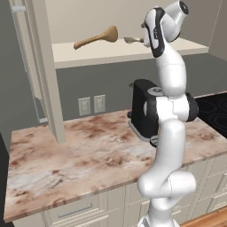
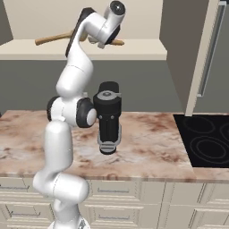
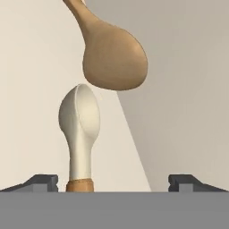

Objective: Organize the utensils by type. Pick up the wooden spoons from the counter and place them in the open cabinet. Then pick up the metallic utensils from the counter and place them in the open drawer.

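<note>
I kept the end effector (image 3: pixel 114 181) fully open and empty because the smaller spoon (image 3: pixel 79 129) lay on the cabinet shelf (image 1: pixel 133 52) beside the larger spoon (image 3: pixel 114 58).

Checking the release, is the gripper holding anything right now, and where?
Nothing is held. The gripper is open, fingers apart from the smaller spoon on the cabinet shelf.

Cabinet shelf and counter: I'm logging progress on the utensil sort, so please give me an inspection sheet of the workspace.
Surface: marble counter, bare where seen.
Job's things: large wooden spoon and small pale-bowled spoon both lie on the cabinet shelf; metal utensils, nothing seen.
Clutter: black appliance on the counter.
Grippers: gripper at the shelf, jaws open, holding nothing.
Cables: nothing seen.
Surroundings: wall outlets, black cooktop.
</note>
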